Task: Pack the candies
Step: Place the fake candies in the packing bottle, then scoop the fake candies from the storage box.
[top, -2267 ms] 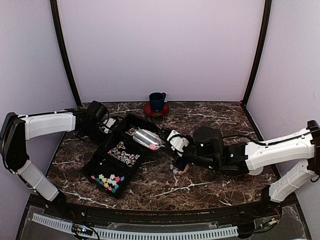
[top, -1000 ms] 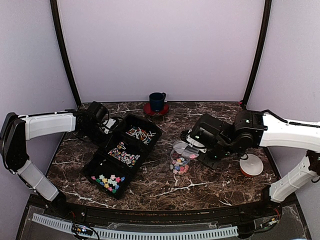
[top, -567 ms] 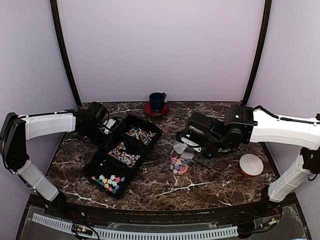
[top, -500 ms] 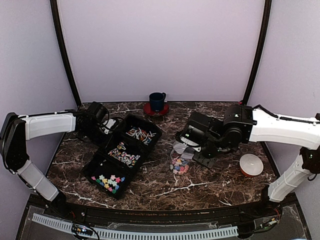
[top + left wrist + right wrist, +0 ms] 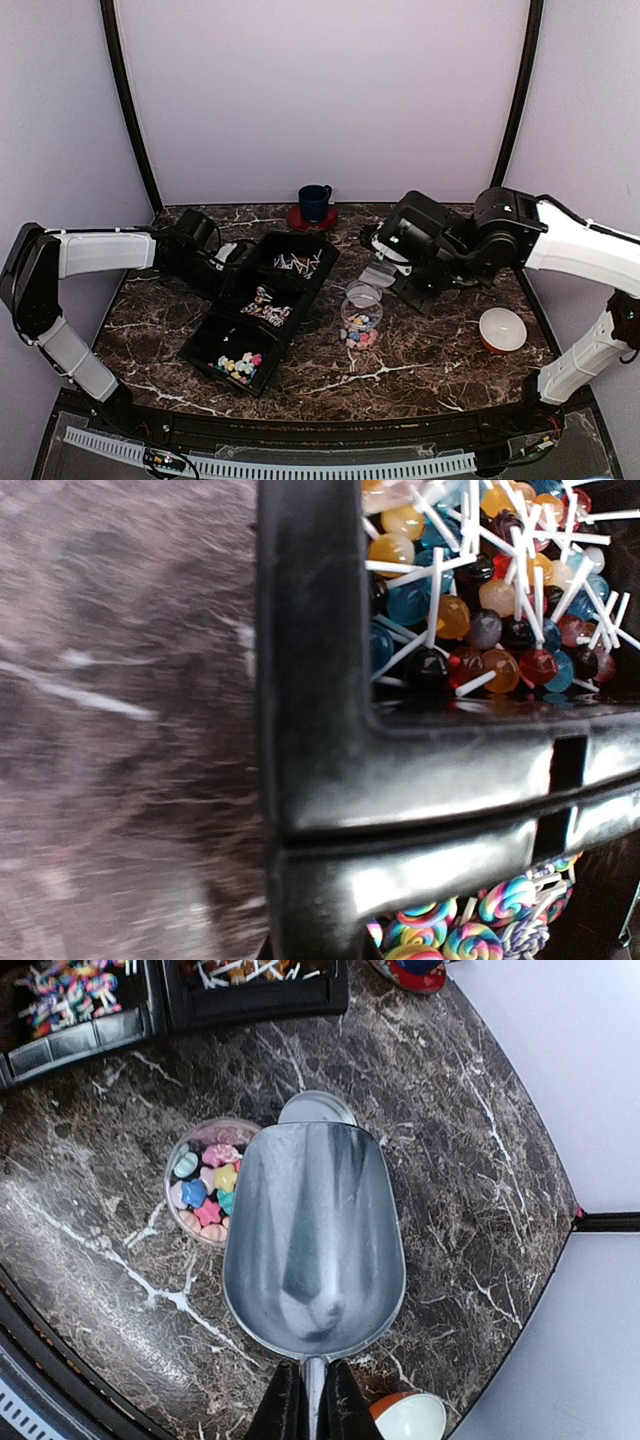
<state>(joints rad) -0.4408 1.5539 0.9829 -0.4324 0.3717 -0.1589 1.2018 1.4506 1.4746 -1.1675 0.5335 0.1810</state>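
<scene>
- Top view: the jar (image 5: 361, 300) stands mid-bench, toward the near edge, part filled with candies (image 5: 360, 327). Your right gripper (image 5: 398, 262) holds the scoop (image 5: 378, 276) just beyond it, toward the far edge. Your left gripper (image 5: 232, 256) sits at the middle of the tray's left long side.
- Left wrist: the tray wall, lollipops and marble table show, and those fingers are nearly closed.
- Right wrist: fingers (image 5: 272, 1415) pinch the scoop's handle. The scoop looks empty, raised just beside the jar. I judge a fresh load is due: swing left to the tray and dig low.

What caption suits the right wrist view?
Right gripper holding an empty metal scoop over the marble table, near a clear jar of candies.
</scene>
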